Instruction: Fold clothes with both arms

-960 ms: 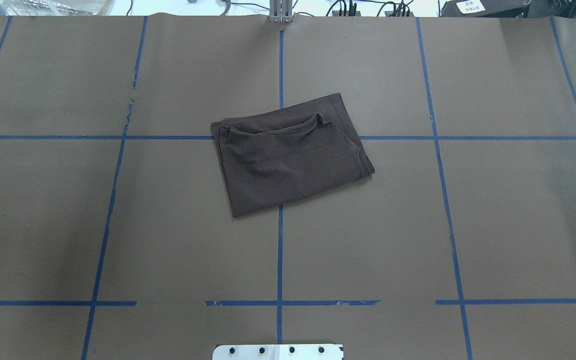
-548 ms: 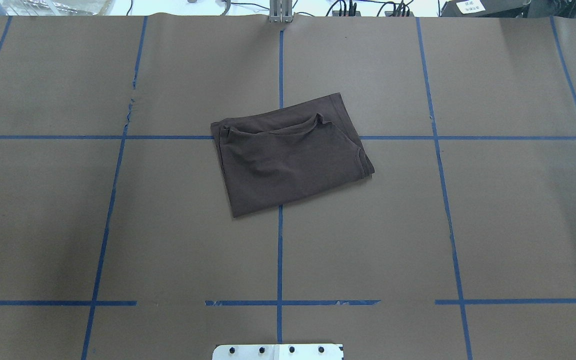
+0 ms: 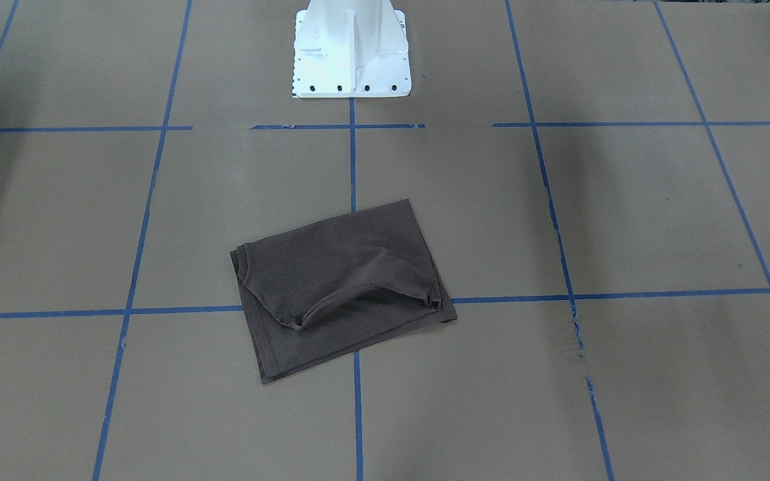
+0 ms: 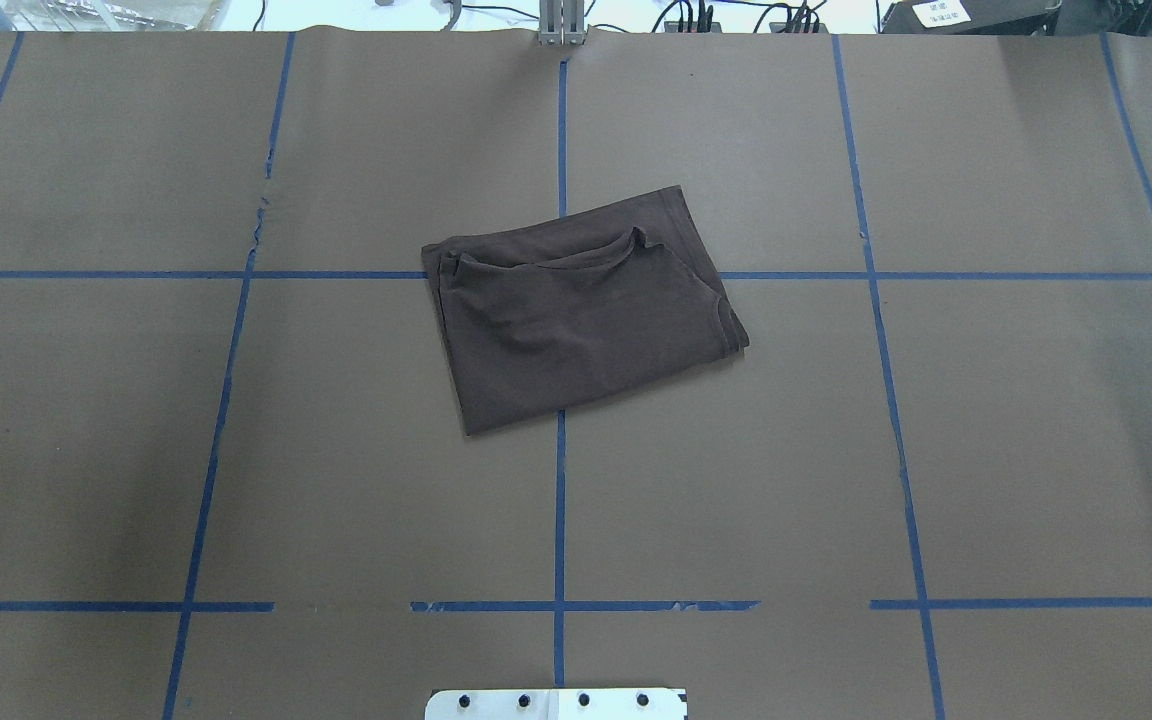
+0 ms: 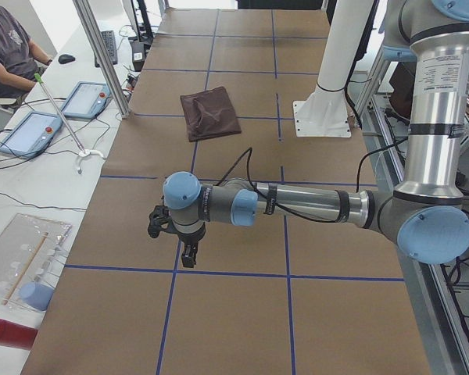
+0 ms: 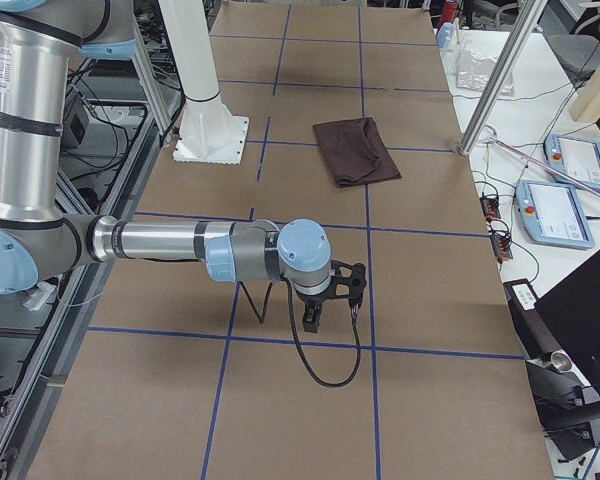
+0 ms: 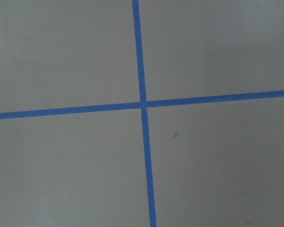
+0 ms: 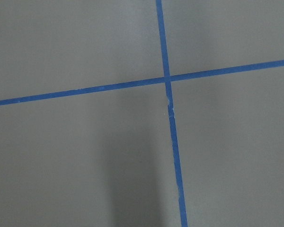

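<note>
The clothes, one dark brown-grey T-shirt [image 4: 576, 320], lie folded into a slanted rectangle at the table's middle, collar showing on top [image 3: 338, 280]. No arm touches the shirt [image 5: 209, 113] [image 6: 355, 150]. My left gripper [image 5: 189, 254] hangs over the brown paper far from it, near the table's left end, pointing down. My right gripper [image 6: 313, 318] hangs likewise near the right end. I cannot tell whether either is open or shut. Both wrist views show only paper and blue tape crosses.
The white base pedestal [image 3: 351, 47] stands at the robot's side of the table. A seated person [image 5: 8, 47] and tablets [image 5: 31, 133] are at a side bench beyond slanted metal posts [image 5: 102, 55]. Blue tape lines [image 4: 560, 500] grid the paper.
</note>
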Robot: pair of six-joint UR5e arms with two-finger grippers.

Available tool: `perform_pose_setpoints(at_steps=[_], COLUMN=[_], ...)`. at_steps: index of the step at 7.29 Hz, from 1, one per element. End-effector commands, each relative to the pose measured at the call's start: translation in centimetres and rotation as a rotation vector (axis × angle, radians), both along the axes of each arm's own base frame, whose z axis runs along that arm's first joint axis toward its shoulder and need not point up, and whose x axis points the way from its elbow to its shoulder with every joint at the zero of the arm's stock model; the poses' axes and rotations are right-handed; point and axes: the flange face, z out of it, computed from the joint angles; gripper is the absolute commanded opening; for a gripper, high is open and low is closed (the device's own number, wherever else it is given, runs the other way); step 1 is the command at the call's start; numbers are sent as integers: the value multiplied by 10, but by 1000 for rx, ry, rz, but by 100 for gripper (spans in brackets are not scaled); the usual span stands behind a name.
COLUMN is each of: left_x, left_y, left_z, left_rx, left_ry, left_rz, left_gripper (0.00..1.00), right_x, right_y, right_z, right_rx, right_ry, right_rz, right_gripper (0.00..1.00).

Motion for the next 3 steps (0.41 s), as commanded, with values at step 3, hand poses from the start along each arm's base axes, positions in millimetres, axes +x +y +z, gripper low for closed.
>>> perform_pose_setpoints(at_steps=[3], left_x=[0], left_y=[0], left_z=[0], left_rx=[3], left_ry=[1], left_rz=[1], left_gripper=[100], right_x=[0], right_y=[1], right_z=[2], right_rx=[-5], right_ry=[0], right_rz=[0], right_gripper=[100])
